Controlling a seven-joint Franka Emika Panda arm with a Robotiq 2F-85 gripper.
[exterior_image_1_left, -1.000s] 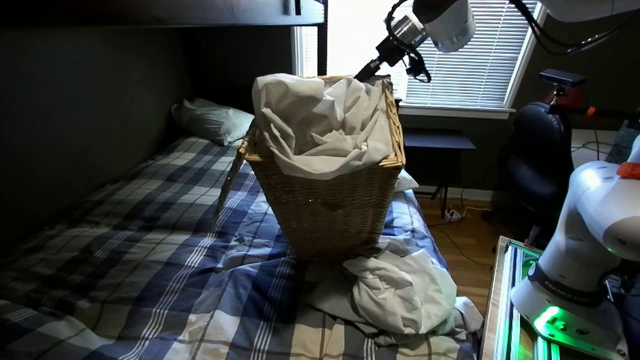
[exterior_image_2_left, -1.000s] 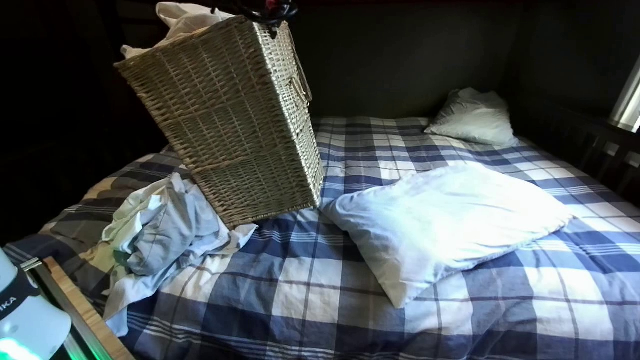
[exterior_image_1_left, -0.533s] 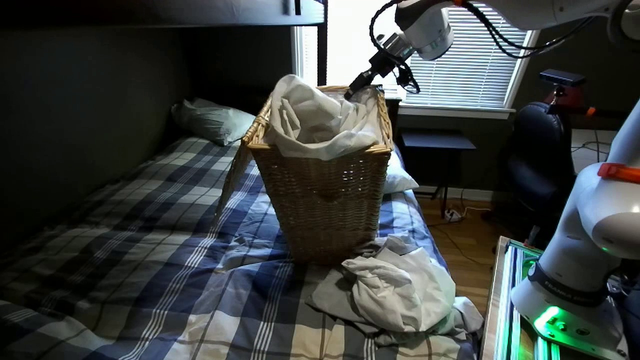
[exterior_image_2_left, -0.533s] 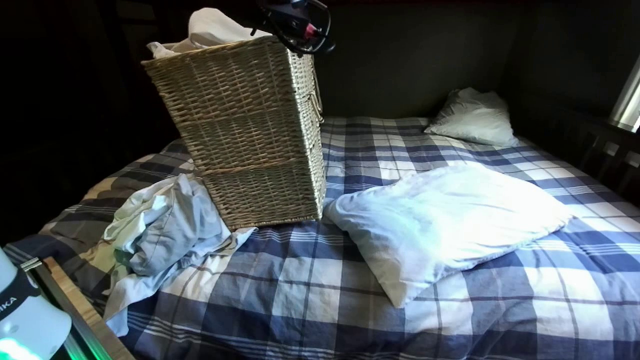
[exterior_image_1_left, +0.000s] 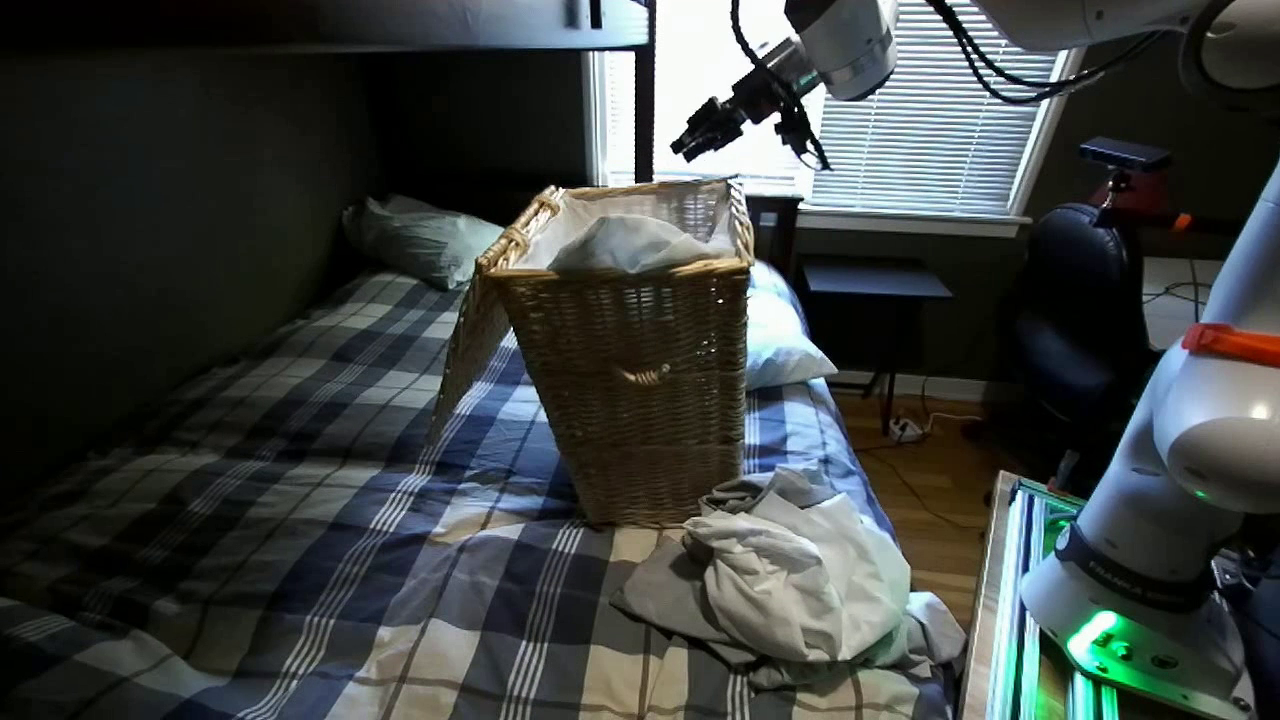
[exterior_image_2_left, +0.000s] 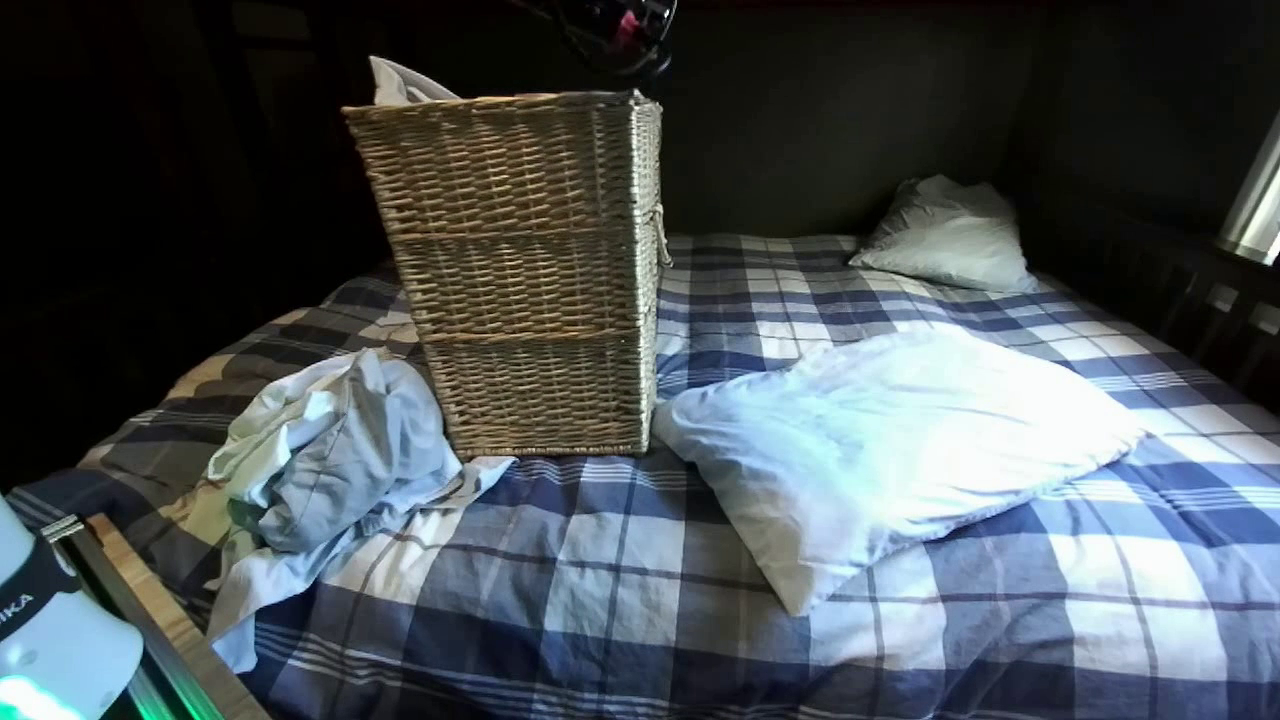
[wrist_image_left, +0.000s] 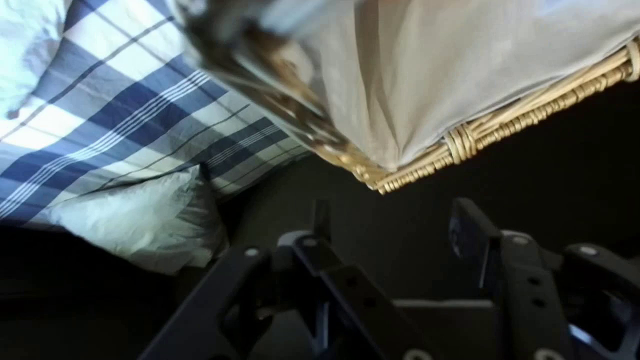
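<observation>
My gripper (wrist_image_left: 392, 222) is open, with nothing between its fingers. In an exterior view the gripper (exterior_image_1_left: 690, 145) hangs just above the back rim of a tall wicker basket (exterior_image_1_left: 655, 420), apart from it. The basket (exterior_image_2_left: 530, 280) stands nearly upright on the bed, its lid hanging down one side. A pale cloth (exterior_image_1_left: 630, 243) lies inside, and a corner of that cloth (exterior_image_2_left: 405, 82) pokes over the rim. From the wrist I see the basket's rim (wrist_image_left: 505, 127) and its light fabric lining (wrist_image_left: 450, 75). The basket's inside bottom is hidden.
A crumpled white-grey cloth (exterior_image_1_left: 810, 580) lies against the basket's foot, near the robot's base. On the plaid bedcover (exterior_image_2_left: 720, 620) rest a white pillow (exterior_image_2_left: 900, 430) beside the basket and another pillow (exterior_image_2_left: 945, 235) farther off. An upper bunk (exterior_image_1_left: 330, 25) overhangs the bed.
The gripper has gone from shut, down at the basket's rim and cloth, to open and raised above it. The basket has rocked back from a tilt. Its cloth has sunk lower inside.
</observation>
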